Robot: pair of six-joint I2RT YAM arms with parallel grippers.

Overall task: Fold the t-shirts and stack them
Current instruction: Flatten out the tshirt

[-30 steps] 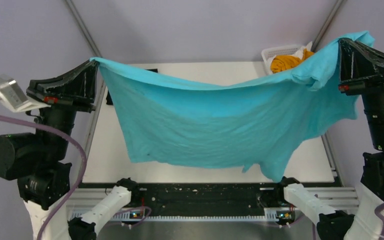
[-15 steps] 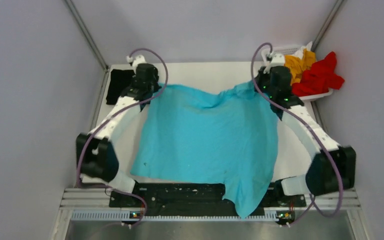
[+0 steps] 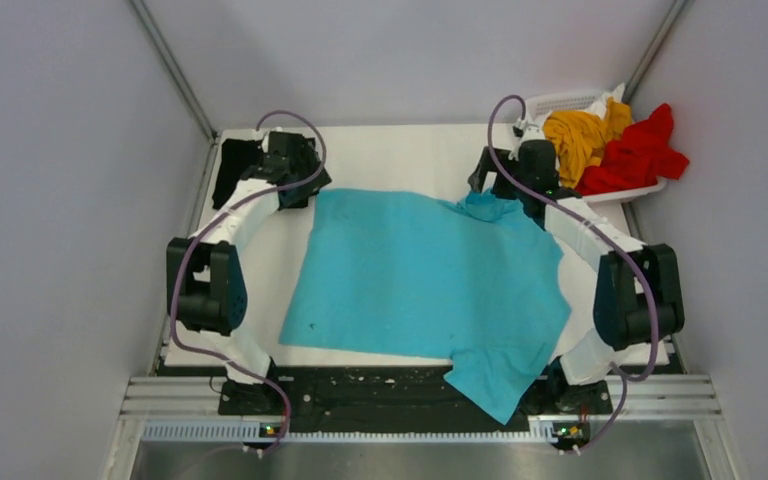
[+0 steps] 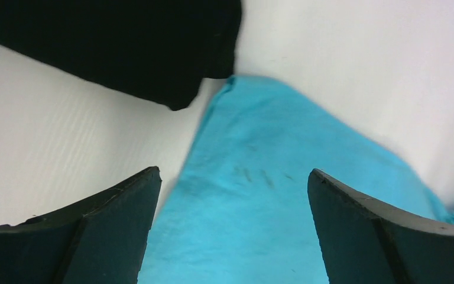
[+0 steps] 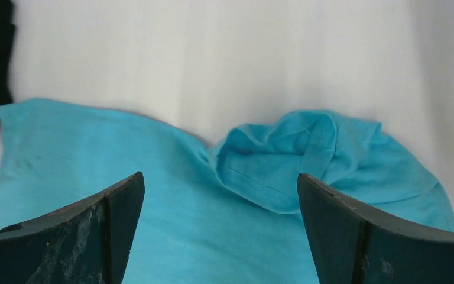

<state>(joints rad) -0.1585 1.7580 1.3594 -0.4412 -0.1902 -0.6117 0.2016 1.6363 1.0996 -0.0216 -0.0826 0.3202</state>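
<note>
Left fingers [image 4: 112,231] are standing wide apart, gripping nothing. They are hovering just over the far left corner of the turquoise t-shirt [image 4: 260,225], and cloth is showing in the gap between them. Right fingers [image 5: 94,236] are also spread wide and gripping nothing, hanging above the far right part of the same shirt. A bunched, folded-over lump of turquoise cloth [image 5: 307,160] is sitting just ahead of them, probably a sleeve, but I cannot tell for sure.

In the top view the turquoise t-shirt [image 3: 420,280] is lying spread mostly flat on the white surface [image 3: 400,155], between the two arms. Its far edge is running between the left fingers [image 3: 295,190] and the right fingers [image 3: 515,190]. Its near right corner is hanging over the near edge of the surface onto the black base strip [image 3: 360,385].

The black t-shirt [image 3: 232,170] is lying at the far left corner of the surface, just beside the left fingers and very close to the turquoise corner; whether it is touching I cannot tell. It is also showing at the top of the left wrist view [image 4: 112,41].

The mustard yellow t-shirt [image 3: 572,135] and the red t-shirt [image 3: 635,155] are sitting crumpled in the white basket [image 3: 560,102] at the far right corner, with red spilling over its right rim.
</note>
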